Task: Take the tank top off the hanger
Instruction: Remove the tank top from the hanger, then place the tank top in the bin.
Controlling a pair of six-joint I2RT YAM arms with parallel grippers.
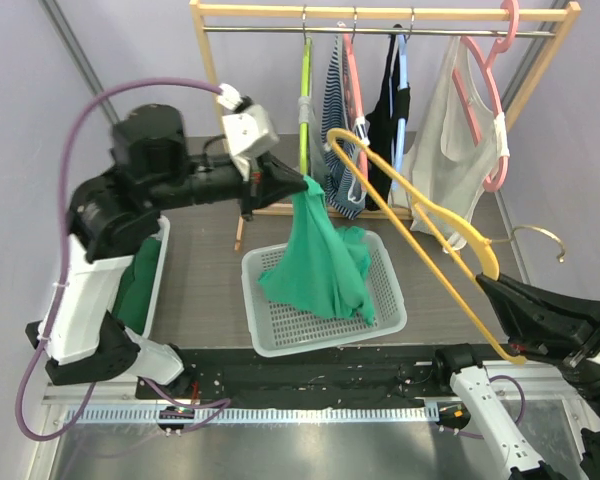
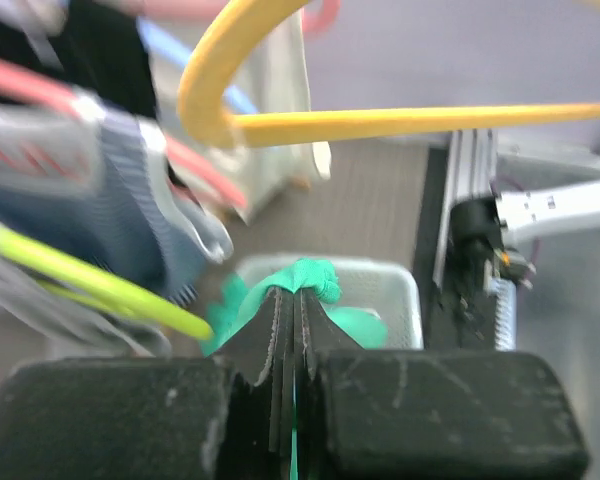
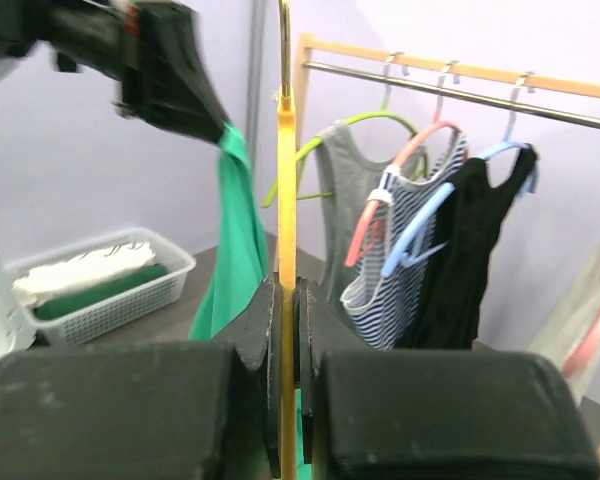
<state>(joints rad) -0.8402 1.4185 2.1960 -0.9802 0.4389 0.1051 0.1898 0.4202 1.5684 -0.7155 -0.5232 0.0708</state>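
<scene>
The green tank top (image 1: 322,262) hangs from my left gripper (image 1: 302,184), which is shut on its top edge; its lower part rests in the white mesh basket (image 1: 320,346). In the left wrist view a bunch of the green tank top (image 2: 312,276) pokes out past the left gripper (image 2: 298,296). My right gripper (image 1: 494,280) is shut on the yellow hanger (image 1: 420,208), which slants up to the left, bare, just right of the cloth. The right wrist view has the hanger (image 3: 286,180) pinched upright in the right gripper (image 3: 288,292), with the tank top (image 3: 235,240) behind it on the left.
A wooden clothes rack (image 1: 380,20) at the back carries several garments on coloured hangers, with pink hangers (image 1: 490,95) at its right end. A white bin (image 1: 158,262) with folded green cloth stands at the left, under the left arm.
</scene>
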